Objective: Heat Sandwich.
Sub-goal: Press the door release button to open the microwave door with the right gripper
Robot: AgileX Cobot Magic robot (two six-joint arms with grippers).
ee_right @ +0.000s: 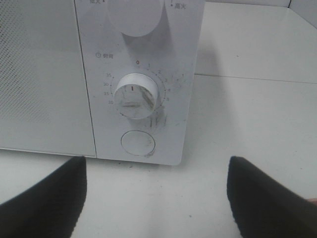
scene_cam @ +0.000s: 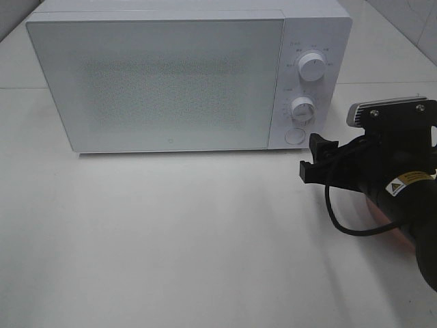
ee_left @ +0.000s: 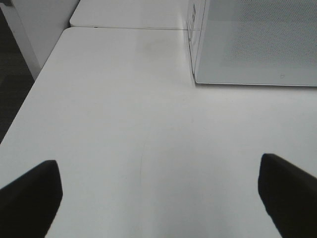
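Note:
The sandwich is out of view. A white microwave [scene_cam: 157, 82] stands at the back of the table with its door shut; its front corner also shows in the left wrist view [ee_left: 257, 39]. My right gripper [scene_cam: 314, 157] hovers just in front of the control panel, open and holding nothing. In the right wrist view this gripper [ee_right: 156, 198] faces the timer knob [ee_right: 137, 95] and the round button [ee_right: 137, 143] below it. My left gripper [ee_left: 158, 198] is open and empty over bare table, left of the microwave.
The panel carries an upper knob [scene_cam: 312, 67], the timer knob [scene_cam: 302, 108] and the round button [scene_cam: 295, 135]. A black cable [scene_cam: 341, 222] loops under the right arm. The white table [scene_cam: 171, 239] spreads in front of the microwave; its left edge [ee_left: 29, 104] drops to dark floor.

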